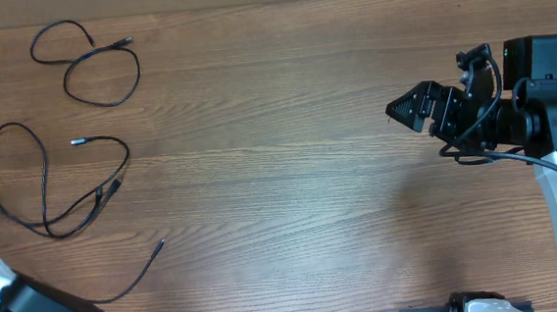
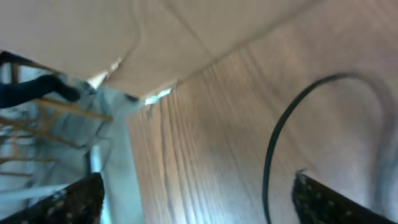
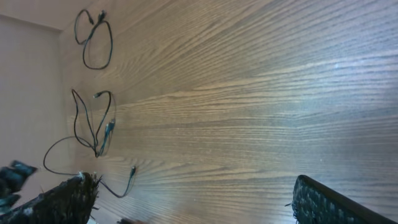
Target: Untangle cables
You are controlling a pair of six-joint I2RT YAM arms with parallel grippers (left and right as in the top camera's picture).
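Several cables [image 1: 104,191] lie left on the worktop [image 1: 290,175], loops overlapping; right tool [image 1: 441,90] spread wide, empty. Left wrist: left tool [image 2: 199,199] spread, empty, view blurred, so a misjudged pinch may tighten crossings. Right wrist: cables lie far off

Thin black metal-tipped cables [image 1: 64,181] sprawl in loose loops across the brown wood-grain bench [image 1: 281,185], well apart from the black right gripper [image 1: 405,109] and off to its left. A smaller black looped cable [image 1: 101,75] lies apart from them, equally far from that gripper.
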